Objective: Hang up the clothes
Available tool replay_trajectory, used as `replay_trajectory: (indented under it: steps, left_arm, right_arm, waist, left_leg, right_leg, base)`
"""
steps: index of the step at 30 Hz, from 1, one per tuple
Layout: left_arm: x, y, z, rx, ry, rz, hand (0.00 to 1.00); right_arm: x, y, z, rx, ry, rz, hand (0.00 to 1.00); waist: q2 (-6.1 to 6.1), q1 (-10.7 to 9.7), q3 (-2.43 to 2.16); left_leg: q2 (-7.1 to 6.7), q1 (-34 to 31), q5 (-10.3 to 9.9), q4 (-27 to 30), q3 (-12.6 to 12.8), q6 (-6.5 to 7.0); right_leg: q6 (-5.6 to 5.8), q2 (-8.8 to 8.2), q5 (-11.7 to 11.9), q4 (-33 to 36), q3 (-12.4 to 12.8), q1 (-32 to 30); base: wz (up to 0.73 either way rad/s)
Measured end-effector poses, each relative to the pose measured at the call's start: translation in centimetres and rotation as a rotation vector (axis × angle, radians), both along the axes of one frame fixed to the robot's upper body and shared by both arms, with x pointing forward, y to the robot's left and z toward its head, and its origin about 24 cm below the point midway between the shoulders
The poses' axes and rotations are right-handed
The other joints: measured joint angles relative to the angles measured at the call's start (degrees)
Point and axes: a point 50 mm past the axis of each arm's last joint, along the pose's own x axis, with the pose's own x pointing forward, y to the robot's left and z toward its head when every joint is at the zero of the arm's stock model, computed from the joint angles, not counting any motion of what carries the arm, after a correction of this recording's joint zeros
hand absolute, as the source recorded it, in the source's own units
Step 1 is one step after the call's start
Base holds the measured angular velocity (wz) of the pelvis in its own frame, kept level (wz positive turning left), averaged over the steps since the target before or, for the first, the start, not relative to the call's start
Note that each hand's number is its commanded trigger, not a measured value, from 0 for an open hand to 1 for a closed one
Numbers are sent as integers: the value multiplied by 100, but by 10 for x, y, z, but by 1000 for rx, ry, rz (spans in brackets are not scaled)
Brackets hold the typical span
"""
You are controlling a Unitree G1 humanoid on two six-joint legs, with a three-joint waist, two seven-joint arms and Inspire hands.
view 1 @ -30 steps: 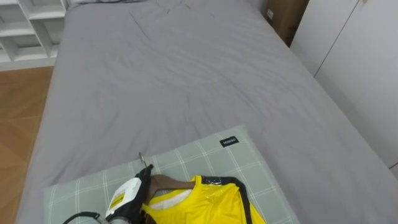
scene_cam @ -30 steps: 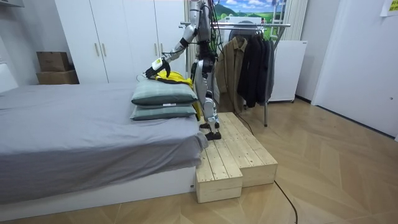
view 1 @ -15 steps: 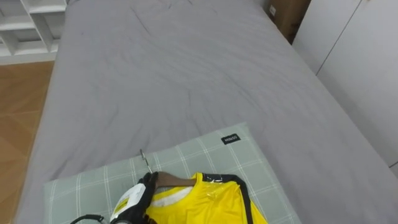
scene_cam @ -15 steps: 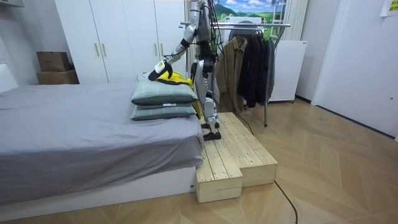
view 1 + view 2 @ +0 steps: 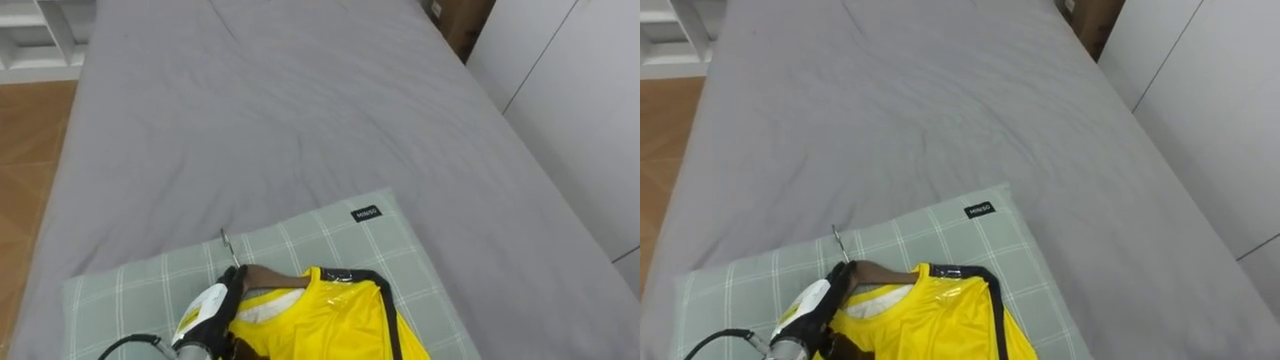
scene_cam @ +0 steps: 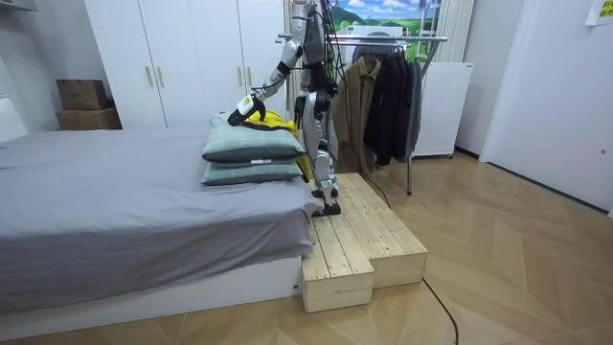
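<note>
At the edge of a wide grey-sheeted bed [image 5: 280, 110], standing on a pale wooden step platform [image 6: 356, 244], I reach for a bright yellow shirt with black trim [image 5: 325, 325] on a brown wooden hanger [image 5: 272, 277], just over the upper of two stacked green checked pillows [image 5: 330, 240]. My left hand [image 5: 210, 315] is open at the hanger close to its neck, right beside the thin metal hook [image 5: 228, 247]. The hook stands free and points away from me across the bed, and I judge that a grip here would leave it clear to catch a rail. The shirt is already on the hanger, its collar at the neck and its body draping back toward me. I cannot tell whether the cloth touches the pillow beneath it. The pillows make a raised, soft place to dress the hanger without bending low. In the room view, the metal clothes rack [image 6: 383, 39], already carrying dark coats and a brown jacket [image 6: 388, 96], stands behind me on that view's right, well apart from the shirt. The hanging itself is not yet done. By my reckoning the next move calls for closing my left hand on the hanger, and only then a turn toward the rack, with the hanger held level so the shirt does not slide off a shoulder.
</note>
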Motion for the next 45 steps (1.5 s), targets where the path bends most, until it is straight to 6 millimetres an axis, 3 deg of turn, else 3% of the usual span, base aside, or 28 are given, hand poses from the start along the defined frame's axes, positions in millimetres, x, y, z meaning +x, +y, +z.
replay_trajectory:
  steps: [17,27,34,45]
  left_arm:
    - [8,1,7,-1,-23,2,0]
    - [9,-10,8,-8,-64,4,0]
    - [5,-15,7,-19,-70,-5,0]
    - [-5,-18,0,-12,-53,-7,0]
  right_arm:
    - [11,4,3,1,-21,44,0]
    - [15,6,4,4,-31,58,0]
    - [12,7,3,21,-23,39,0]
    - [10,6,2,21,-18,30,0]
  waist:
    - [-14,4,8]
    - [67,102,45]
    - [119,124,28]
    - [104,127,0]
  left_leg:
    - [41,-224,87,2,4,-47]
    - [39,-281,92,-7,-5,-40]
    - [40,-302,94,6,-51,-44]
    - [27,-249,128,0,-51,-41]
  right_leg:
    - [-55,38,44,90,-3,-262]
    - [-53,32,56,78,-35,-306]
    - [-53,21,56,79,-173,-290]
    - [-54,8,57,98,-175,-246]
  base:
    - [0]
    - [1]
    - [4]
    - [0]
